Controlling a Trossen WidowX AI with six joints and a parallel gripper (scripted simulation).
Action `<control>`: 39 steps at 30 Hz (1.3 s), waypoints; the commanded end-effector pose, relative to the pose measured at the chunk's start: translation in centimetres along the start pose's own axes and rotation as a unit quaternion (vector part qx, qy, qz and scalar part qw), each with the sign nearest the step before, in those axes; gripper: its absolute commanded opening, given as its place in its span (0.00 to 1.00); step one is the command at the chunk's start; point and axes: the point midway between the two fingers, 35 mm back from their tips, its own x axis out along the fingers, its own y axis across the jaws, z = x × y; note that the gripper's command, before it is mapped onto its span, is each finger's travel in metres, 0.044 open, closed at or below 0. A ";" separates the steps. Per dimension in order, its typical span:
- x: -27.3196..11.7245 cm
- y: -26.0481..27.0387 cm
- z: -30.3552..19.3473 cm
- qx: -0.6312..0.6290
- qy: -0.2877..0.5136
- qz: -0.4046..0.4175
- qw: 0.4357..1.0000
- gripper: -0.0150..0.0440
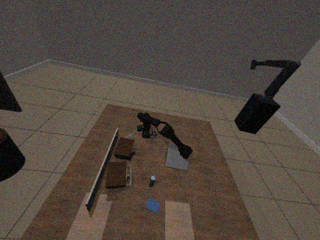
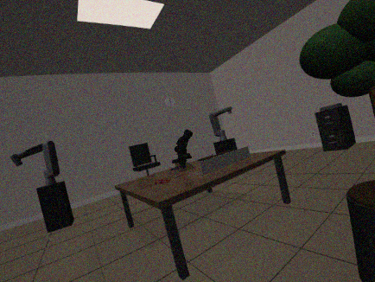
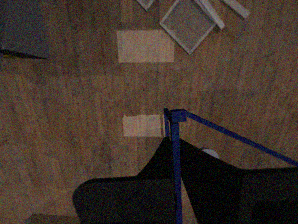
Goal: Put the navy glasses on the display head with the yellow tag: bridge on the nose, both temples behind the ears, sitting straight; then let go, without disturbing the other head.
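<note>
The navy glasses [image 3: 178, 160] are held in my gripper [image 3: 170, 140]. In the wrist view one navy bar runs down over the dark fingers and another runs off to the right. The gripper is shut on them, high above the table. In the top view the gripper hangs from the arm [image 1: 169, 131] near the table's far side, beyond the two brown-topped blocks. A dark block [image 3: 22, 27] with a thin yellow strip at its lower edge is at the wrist view's upper left. I cannot clearly make out either display head or which one bears the yellow tag.
Two brown-topped blocks [image 1: 124, 147] [image 1: 116, 173] stand beside a long low barrier [image 1: 104, 166] [image 2: 225, 161]. A grey panel [image 1: 177, 159], a small dark cylinder with a white top [image 1: 152, 181] and a blue square [image 1: 152, 205] lie on the table. Red items [image 2: 162, 182] and a pale-rimmed tray [image 3: 187, 25] also show.
</note>
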 end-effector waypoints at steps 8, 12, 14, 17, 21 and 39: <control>-0.1 0.6 1.0 0.002 -0.003 0.001 1.000 0.25; -0.1 0.7 1.3 0.002 -0.003 0.001 1.000 0.25; -0.1 0.8 1.4 0.002 -0.003 0.001 1.000 0.25; -0.1 0.8 1.6 0.002 -0.003 0.002 1.000 0.25; -0.1 0.9 1.9 0.002 -0.003 0.002 1.000 0.25; -0.1 1.2 2.9 0.002 -0.003 0.002 1.000 0.25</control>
